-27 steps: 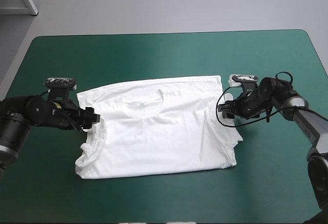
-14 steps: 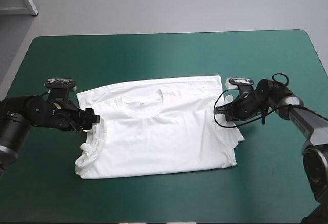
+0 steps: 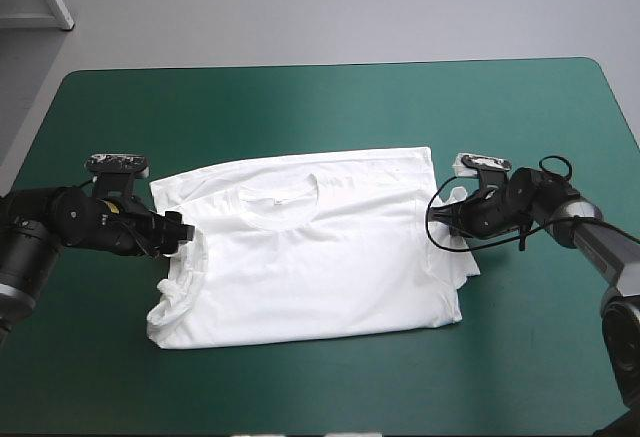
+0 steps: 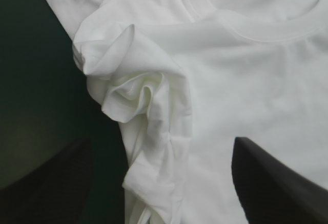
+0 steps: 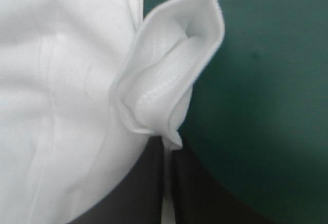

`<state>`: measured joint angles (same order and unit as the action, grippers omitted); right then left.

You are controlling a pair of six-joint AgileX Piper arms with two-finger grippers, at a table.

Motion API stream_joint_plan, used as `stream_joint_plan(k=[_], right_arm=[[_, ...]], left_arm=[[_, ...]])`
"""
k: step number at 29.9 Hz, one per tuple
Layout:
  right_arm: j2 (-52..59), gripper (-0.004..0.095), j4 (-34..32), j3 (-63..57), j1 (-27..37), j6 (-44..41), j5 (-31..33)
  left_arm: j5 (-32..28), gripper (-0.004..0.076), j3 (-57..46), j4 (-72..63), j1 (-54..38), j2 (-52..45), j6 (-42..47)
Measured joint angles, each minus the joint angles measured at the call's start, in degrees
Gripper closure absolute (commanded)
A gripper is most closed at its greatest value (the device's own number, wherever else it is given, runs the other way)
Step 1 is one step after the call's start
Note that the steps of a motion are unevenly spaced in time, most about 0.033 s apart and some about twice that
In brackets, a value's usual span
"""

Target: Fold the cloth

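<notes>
Lying flat on the worktop (image 3: 300,107), T-shirt (image 3: 310,267) looks mostly smooth, sleeves bunched; right gripper (image 5: 167,149) pinches one sleeve, left gripper (image 3: 178,231) gapes at the other.

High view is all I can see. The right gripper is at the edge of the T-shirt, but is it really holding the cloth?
Observer: Yes. The right gripper is shut on the T-shirt; a thin white edge runs between its black fingers.
Operator: And the other one?
Observer: The left gripper is open, its fingers wide apart, nothing pinched.
Operator: What lies ahead of it?
Observer: A crumpled sleeve, bunched in folds beside the teal-green cover.
</notes>
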<state>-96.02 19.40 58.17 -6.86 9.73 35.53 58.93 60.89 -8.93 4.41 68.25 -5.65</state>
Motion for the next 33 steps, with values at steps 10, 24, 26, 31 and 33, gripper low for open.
stream_joint_plan(k=[10, 24, 26, 31, 33], right_arm=[[7.7, 0.0922, -2.4, -2.7, 0.9, 0.2, 2.8], [14.4, 0.0922, 9.1, -2.7, -6.4, 8.1, 3.8], [13.0, 0.0922, 9.3, -2.7, -8.9, 8.2, 2.5], [7.6, 0.0844, 9.6, -2.7, -13.9, 9.1, -1.7], [5.6, 0.0713, 9.9, -2.7, -14.9, 9.9, -2.9]], left_arm=[[0.4, 0.0178, 0.0, 1.8, 0.0, -0.3, 0.0], [-0.1, 0.0178, 0.0, 1.8, 0.0, -0.4, -1.1], [-0.1, 0.0178, 0.0, 1.7, 0.0, -0.4, -1.1], [-0.1, 0.0178, 0.0, 1.7, 0.0, -0.4, -1.1], [-0.1, 0.0178, 0.0, 1.6, 0.0, -0.4, -1.1]])
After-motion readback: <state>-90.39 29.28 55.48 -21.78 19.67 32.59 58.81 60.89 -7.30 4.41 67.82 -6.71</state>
